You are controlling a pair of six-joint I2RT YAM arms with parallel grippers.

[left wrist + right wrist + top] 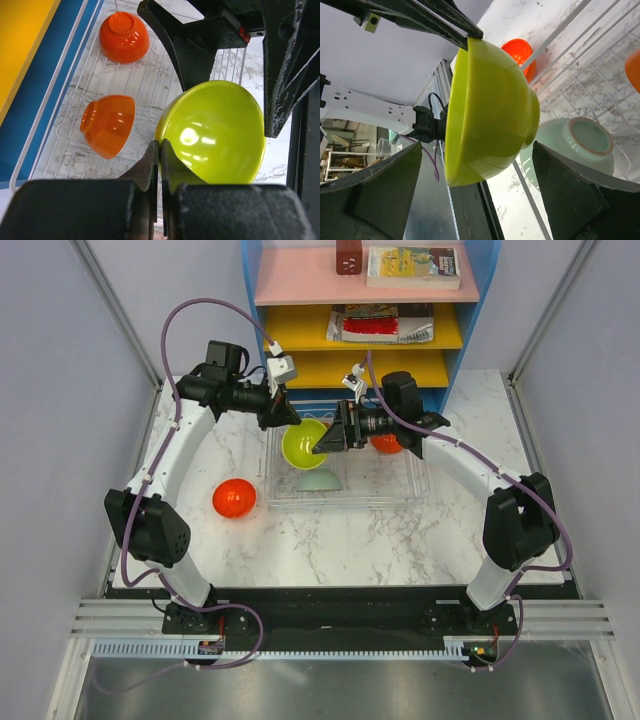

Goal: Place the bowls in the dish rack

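Observation:
My left gripper (290,422) is shut on the rim of a lime green bowl (305,443) and holds it with its opening up above the left part of the white wire dish rack (410,495). In the left wrist view the fingertips (155,147) pinch that bowl's rim (215,132). My right gripper (322,445) is open, its fingers either side of the lime bowl (490,110) without touching. Two orange bowls (124,36) (109,125) lie in the rack. A pale mint bowl (575,145) stands on its edge in the rack below the lime one. A red bowl (233,499) sits on the table, left of the rack.
The blue shelf unit (465,300) with pink and yellow shelves stands right behind the rack, holding books and a brown box. The two arms nearly meet over the rack's left half. Grey walls close in both table sides.

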